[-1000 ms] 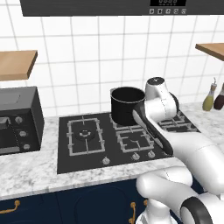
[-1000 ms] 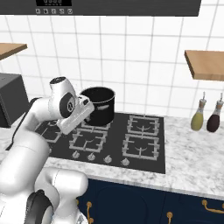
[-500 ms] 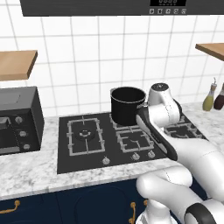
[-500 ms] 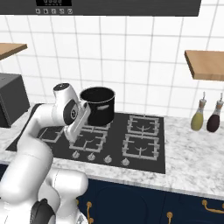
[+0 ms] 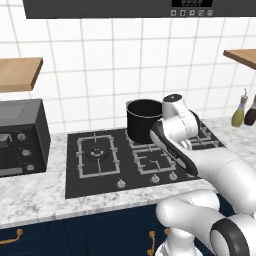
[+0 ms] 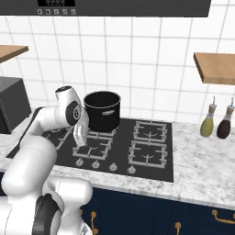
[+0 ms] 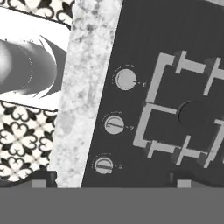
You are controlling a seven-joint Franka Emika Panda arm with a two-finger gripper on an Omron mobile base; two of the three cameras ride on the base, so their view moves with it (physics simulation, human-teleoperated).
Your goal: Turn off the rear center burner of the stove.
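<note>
The stove (image 5: pixel 100 172) is seen set into the marble counter (image 5: pixel 35 197), with a toaster oven (image 5: pixel 20 137) at the far left and two bottles (image 6: pixel 215 121) at the right. The rear center burner (image 6: pixel 102 134) lies under the black pot (image 6: pixel 102 110), which stands on its grate at the back of the cooktop; little of the grate is left visible.

The gripper (image 6: pixel 81 135) is held low over the row of knobs, pointing down, in front of the pot. The finger tips (image 7: pixel 43 177) are glimpsed at the lower edge of the hand view, set wide apart, with nothing between them.

The row of silver knobs (image 6: pixel 104 165) is noted along the near edge of the glass. In the hand view, three knobs (image 7: pixel 114 124) are seen in a line beside the marble strip, with the front center burner's grate to the far side of them.

The deciding relation, as judged: the knobs lie about beneath the gripper, so mainly a descent would be called for. Which knob governs the rear center burner cannot be told from the markings, which are too small. The knob row runs left to right along the stove front.
</note>
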